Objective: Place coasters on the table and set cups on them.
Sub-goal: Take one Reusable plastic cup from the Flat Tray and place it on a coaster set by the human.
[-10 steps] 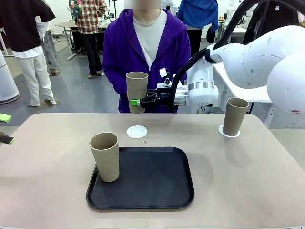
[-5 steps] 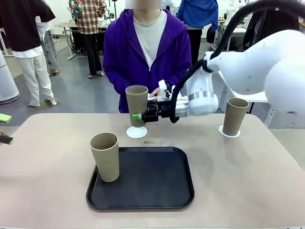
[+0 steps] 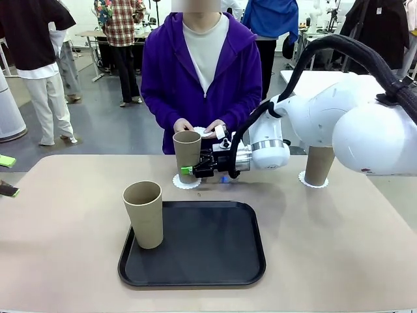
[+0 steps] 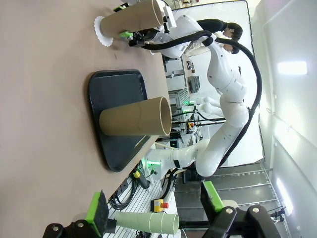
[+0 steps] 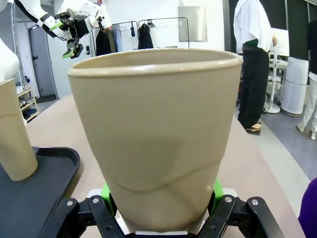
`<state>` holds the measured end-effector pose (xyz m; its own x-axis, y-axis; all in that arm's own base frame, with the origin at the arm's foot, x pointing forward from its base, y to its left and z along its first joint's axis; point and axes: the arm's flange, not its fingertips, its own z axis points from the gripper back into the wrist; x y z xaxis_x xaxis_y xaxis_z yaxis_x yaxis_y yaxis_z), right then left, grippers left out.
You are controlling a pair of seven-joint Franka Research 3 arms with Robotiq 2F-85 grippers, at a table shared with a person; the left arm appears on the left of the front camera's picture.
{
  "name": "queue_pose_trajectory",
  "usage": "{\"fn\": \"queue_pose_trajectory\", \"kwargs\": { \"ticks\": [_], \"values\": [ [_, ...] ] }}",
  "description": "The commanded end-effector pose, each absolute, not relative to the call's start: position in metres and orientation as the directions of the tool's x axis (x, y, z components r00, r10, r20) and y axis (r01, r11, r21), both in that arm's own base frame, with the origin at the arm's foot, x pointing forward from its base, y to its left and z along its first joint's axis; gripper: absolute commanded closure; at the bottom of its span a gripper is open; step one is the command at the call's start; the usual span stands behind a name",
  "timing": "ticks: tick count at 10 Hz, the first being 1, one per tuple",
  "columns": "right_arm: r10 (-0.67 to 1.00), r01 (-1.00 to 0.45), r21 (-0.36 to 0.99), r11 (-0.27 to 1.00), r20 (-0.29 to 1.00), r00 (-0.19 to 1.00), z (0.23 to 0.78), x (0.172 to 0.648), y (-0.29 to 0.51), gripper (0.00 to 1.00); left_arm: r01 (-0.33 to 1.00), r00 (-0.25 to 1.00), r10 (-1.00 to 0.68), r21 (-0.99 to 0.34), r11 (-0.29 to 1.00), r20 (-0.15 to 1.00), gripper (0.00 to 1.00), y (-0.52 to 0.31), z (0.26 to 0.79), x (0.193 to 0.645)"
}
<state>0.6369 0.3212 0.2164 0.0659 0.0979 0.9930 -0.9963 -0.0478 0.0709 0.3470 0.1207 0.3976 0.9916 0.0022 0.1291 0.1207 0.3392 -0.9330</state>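
My right gripper (image 3: 189,171) is shut on the lower part of a tan cup (image 3: 187,150), whose base meets the middle white coaster (image 3: 187,182) on the beige table (image 3: 65,228). In the right wrist view that cup (image 5: 153,129) stands between the green pads (image 5: 106,191). A second cup (image 3: 144,214) stands on the black tray (image 3: 215,254). The third cup (image 3: 318,166) stands on a coaster (image 3: 313,184) at the far right, partly behind my arm. My left gripper (image 3: 5,175) hangs open at the table's left edge, and its fingers (image 4: 99,213) hold nothing.
A person in a purple hoodie stands at the far side, holding a small white doily (image 3: 204,133) in both hands just behind the held cup. The tray lies at the middle front.
My right gripper has brought the cup down from chest height onto the middle coaster. The person's hands have come up behind it with a doily. The left gripper has not moved.
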Motion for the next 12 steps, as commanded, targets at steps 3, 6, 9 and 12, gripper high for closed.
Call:
{"fn": "queue_pose_trajectory", "kwargs": {
  "ticks": [3,6,9,12],
  "values": [
    [0.115,-0.993,0.087,-0.079,0.99,0.077,0.219,0.642,0.329,0.19,0.126,0.991,0.01,-0.936,0.329,0.137,0.0,0.121,0.399,0.346],
    [0.136,-0.992,0.096,-0.077,0.987,0.085,0.212,0.641,0.328,0.19,0.126,0.991,0.01,-0.936,0.329,0.137,0.0,0.121,0.399,0.346],
    [0.149,-0.992,0.102,-0.077,0.985,0.09,0.208,0.641,0.328,0.19,0.126,0.991,0.01,-0.936,0.329,0.137,0.0,0.121,0.399,0.346],
    [0.167,-0.989,0.122,-0.078,0.98,0.108,0.214,0.638,0.328,0.0,0.126,0.991,0.01,-0.936,0.329,0.137,0.0,0.121,0.399,0.346]
  ]
}}
